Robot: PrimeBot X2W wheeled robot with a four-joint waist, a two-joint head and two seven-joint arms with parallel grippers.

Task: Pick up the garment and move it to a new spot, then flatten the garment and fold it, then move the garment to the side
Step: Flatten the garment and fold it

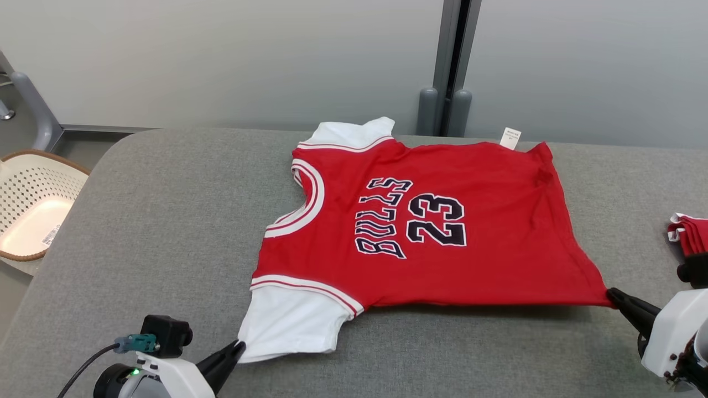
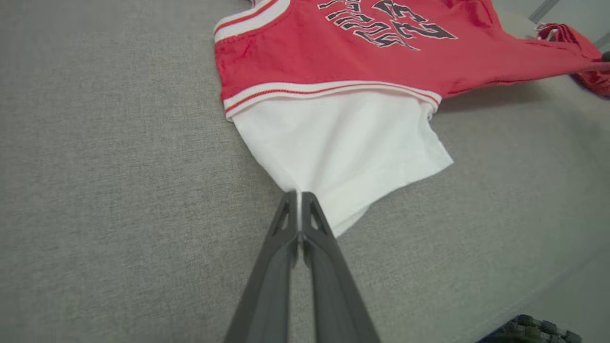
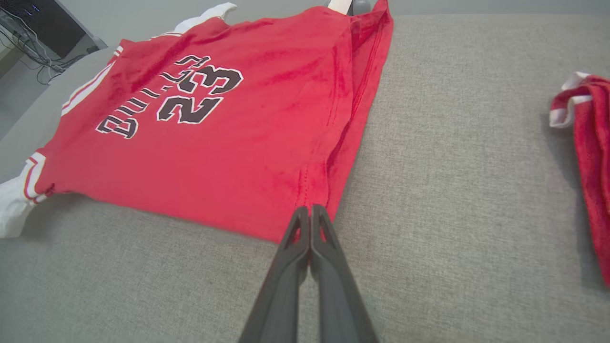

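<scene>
Jersey [image 1: 442,237] front and centre, folks: red w/ white sleeves, "BULLS 23" on the chest, spread over the grey padded table [image 1: 166,221] mid-frame in the head view. Neck hole points toward frame left, hem toward frame right, so the print reads sideways.

L gripper [image 1: 238,348] comes in at the lower left, dark fingers pressed together and pinching the corner of the near white sleeve [image 1: 293,320]. L wrist cam confirms it: tips closed on the sleeve's edge, w/ white cloth fanning out above them.

Over at the lower right, R gripper [image 1: 611,296] has its jaws clamped on the near hem corner, and the red cloth is drawn to a sharp point right at the tips. On the R wrist cam the fingers meet on the hem seam, and the near edge of the jersey is lifted a touch off the table, w/ shadow underneath. Between the two grips the near edge runs taut, approx. straight across the lower part of the frame.

Far sleeve [image 1: 354,132] lies rumpled at top centre, and a small white tag [image 1: 511,137] sticks out at the far hem corner, upper right. A few wrinkles show near that far hem.

Elsewhere, a second red-and-white garment [image 1: 688,232] sits folded up at the right edge of the frame, well apart from the jersey on the same table. A pale perforated basket [image 1: 33,204] w/ a brown rim sits off the table at the left edge. A grey post [image 1: 451,66] runs up the back wall, top centre.
</scene>
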